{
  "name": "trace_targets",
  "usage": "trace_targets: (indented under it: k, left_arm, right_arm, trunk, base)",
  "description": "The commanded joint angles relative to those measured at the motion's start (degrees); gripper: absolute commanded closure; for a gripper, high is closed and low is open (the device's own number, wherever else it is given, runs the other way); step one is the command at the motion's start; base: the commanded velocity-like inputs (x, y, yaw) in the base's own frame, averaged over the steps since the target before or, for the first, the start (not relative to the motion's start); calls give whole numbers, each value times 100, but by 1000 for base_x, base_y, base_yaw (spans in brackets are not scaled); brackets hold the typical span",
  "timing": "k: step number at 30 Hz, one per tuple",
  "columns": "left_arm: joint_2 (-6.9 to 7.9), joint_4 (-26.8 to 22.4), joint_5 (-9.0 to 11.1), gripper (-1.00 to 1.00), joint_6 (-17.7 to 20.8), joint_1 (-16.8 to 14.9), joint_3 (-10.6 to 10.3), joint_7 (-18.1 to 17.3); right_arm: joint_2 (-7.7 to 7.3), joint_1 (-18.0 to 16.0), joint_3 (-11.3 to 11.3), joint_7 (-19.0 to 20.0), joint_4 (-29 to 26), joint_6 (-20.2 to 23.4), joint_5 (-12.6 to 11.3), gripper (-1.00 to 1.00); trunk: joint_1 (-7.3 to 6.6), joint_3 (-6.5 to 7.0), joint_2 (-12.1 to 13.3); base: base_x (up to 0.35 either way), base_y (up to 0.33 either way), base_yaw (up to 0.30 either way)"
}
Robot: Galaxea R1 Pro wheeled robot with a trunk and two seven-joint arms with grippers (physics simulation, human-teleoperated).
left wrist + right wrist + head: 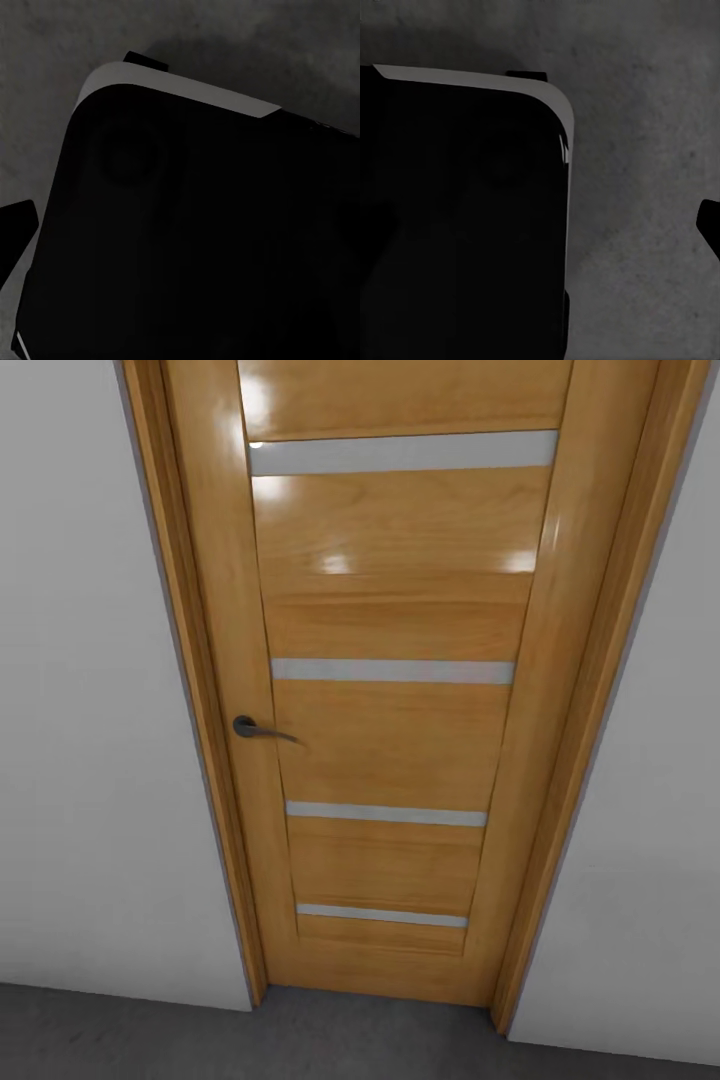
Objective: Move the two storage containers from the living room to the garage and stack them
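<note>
the robot faces a shut wooden door (pixel 390 690) with a dark handle (pixel 256 729), on grey floor (pixel 120 1035). no orange bins are in sight here, so the moving looks unfinished. both wrist cameras look down at the robot's dark base (pixel 195 240). i cannot tell if either end effector is open.

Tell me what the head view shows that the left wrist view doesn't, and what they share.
Head view alone: a closed wooden door with four pale horizontal strips, a dark lever handle on its left side, its wooden frame, and pale walls on both sides. Left wrist view alone: a dark rounded body with a pale edge, seen from above; I cannot tell what it is. Shared: the grey concrete floor.
</note>
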Motion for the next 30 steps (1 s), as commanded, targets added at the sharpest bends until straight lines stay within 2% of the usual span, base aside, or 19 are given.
trace_targets:
  k: [1, 18, 20, 24, 30]
  left_arm:
    - [-1, 0, 24, -100, -14, -1, 9, -3]
    - [-1, 2, 24, -100, -8, -1, 9, -3]
    - [-9, 7, 24, -100, -6, -1, 9, -4]
    - [-10, 8, 24, -100, -6, -1, 9, -4]
    - [-10, 9, 24, -100, -6, -1, 9, -4]
  right_arm:
    - [3, -2, 12, -14, 8, -27, 8, -100]
    - [0, -2, -1, -10, 6, 2, 0, -100]
    - [48, -2, -14, 24, -13, 11, 14, -100]
    - [80, -2, -18, 41, -544, 76, 13, -100]
    - [153, -2, -13, 47, -1648, 640, 1, -100]
  trunk:
    - [0, -4, -3]
    - [0, -4, -3]
    - [0, -4, -3]
    - [0, -4, -3]
    - [0, -4, -3]
  base:
    - [0, 0, 8]
    - [0, 0, 1]
    - [0, 0, 0]
    - [0, 0, 0]
    - [0, 0, 0]
